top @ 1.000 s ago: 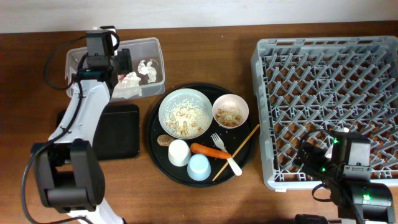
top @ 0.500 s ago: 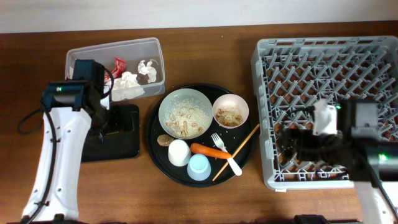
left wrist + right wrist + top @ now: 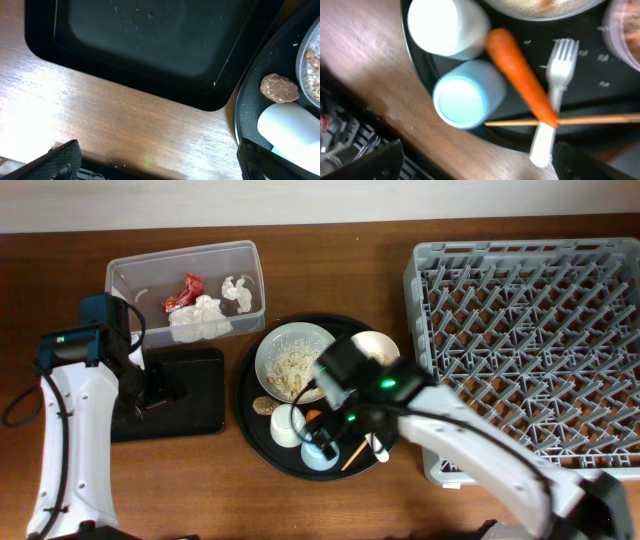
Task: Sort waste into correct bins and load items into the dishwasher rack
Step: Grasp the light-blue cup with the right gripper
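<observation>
while the right claw [image 3: 338, 432] hung spread wide and empty over the lower part of the round black tray [image 3: 592, 100], the orange carrot piece [image 3: 520, 75] lay right under it, mid-frame in the right wrist view. its long axis ran from upper left to lower right there, with the pale blue cup [image 3: 462, 97] just beside its left flank and the white fork [image 3: 559, 65] just beside its right. the left claw [image 3: 165, 162], also released and empty, sat by the shallow black tray [image 3: 150, 50], well apart. the right arm looked nearer; its fingers would likely need to straddle that diagonal.
</observation>
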